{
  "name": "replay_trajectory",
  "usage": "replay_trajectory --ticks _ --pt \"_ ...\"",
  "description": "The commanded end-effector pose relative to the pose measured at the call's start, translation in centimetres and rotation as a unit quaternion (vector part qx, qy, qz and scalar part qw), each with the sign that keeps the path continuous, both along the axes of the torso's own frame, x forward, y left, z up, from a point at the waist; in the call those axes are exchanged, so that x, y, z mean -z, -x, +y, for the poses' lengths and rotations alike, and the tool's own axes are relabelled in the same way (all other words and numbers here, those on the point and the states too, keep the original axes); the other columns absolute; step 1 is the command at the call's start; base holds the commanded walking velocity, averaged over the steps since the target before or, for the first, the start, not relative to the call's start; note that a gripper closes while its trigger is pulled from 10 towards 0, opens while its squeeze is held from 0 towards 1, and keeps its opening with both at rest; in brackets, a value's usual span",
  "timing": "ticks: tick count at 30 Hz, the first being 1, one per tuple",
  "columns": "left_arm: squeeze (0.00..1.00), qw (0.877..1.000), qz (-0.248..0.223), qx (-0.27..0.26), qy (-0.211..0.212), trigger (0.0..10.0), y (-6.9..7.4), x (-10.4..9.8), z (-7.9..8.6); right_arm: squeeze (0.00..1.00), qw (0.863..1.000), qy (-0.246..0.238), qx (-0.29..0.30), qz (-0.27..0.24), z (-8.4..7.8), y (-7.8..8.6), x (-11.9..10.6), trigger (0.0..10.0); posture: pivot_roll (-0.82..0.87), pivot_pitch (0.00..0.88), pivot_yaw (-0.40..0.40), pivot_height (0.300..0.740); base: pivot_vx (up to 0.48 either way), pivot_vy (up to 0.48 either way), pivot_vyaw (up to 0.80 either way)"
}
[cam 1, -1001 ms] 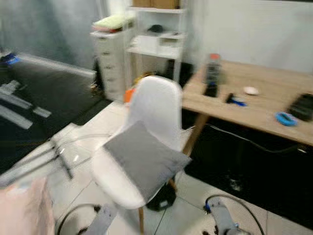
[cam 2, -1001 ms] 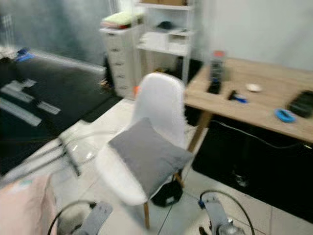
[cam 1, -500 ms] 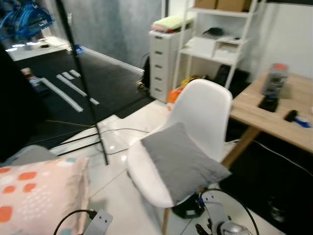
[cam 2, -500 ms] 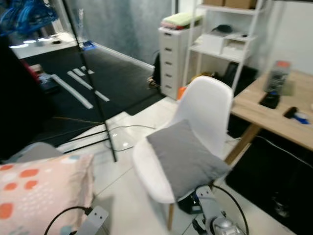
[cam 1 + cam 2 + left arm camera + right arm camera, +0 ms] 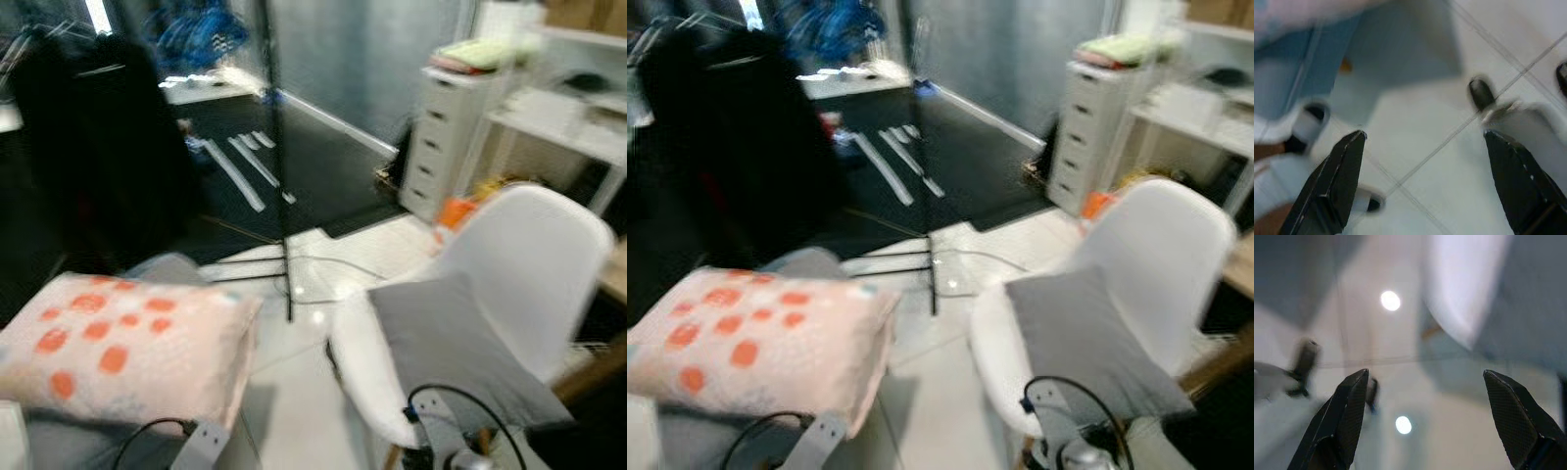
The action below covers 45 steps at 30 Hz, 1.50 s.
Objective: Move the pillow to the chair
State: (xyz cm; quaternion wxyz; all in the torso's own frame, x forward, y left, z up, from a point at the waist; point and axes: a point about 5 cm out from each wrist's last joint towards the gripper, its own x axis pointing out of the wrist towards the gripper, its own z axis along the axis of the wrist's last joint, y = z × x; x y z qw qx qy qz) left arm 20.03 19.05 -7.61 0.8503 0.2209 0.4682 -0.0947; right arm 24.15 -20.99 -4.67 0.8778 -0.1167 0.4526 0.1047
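The grey pillow [image 5: 460,348], soft, square and matte, already lies tilted on the seat of the smooth white moulded chair [image 5: 534,245] at about four o'clock, but I judge the move not yet done. Both the left gripper [image 5: 1420,186] and right gripper [image 5: 1425,418] hang over glossy tiles, fingers spread wide, holding nothing. A plump, peach, orange-spotted cushion [image 5: 127,352] sits at eight o'clock; next probably calls for reaching towards it.

Matt grey cloth pillow [image 5: 460,354]; smooth white plastic chair [image 5: 534,250]; glossy floor tiles [image 5: 304,411].
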Motion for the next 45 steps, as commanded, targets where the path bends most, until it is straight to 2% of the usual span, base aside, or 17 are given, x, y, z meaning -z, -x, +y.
replay_trajectory --ticks 1,34,38,45 --pt "0.00 1.000 -0.001 0.001 -0.003 10.0 -0.16 -0.08 0.04 0.00 1.000 0.005 -0.001 0.017 -0.16 0.85 0.56 10.0 -0.18 0.011 -0.025 0.740 0.000 0.000 0.79" --pt "0.00 1.000 -0.007 0.000 -0.001 10.0 -0.27 -0.14 -0.09 0.00 1.000 0.012 0.004 0.013 -0.38 0.78 0.48 10.0 -0.19 0.024 -0.027 0.740 0.000 0.000 0.80" --pt "0.00 1.000 -0.004 0.012 -0.001 10.0 -0.30 -0.15 -0.17 0.00 1.000 0.014 0.022 0.014 -0.53 0.87 0.55 10.0 -0.18 0.020 -0.027 0.740 0.000 -0.120 0.00" --pt "0.00 1.000 -0.006 0.000 0.003 10.0 -0.17 -0.08 -0.16 0.00 0.999 0.019 0.021 0.016 -0.58 0.95 0.60 10.0 -0.18 0.012 -0.026 0.740 0.000 -0.411 0.00"
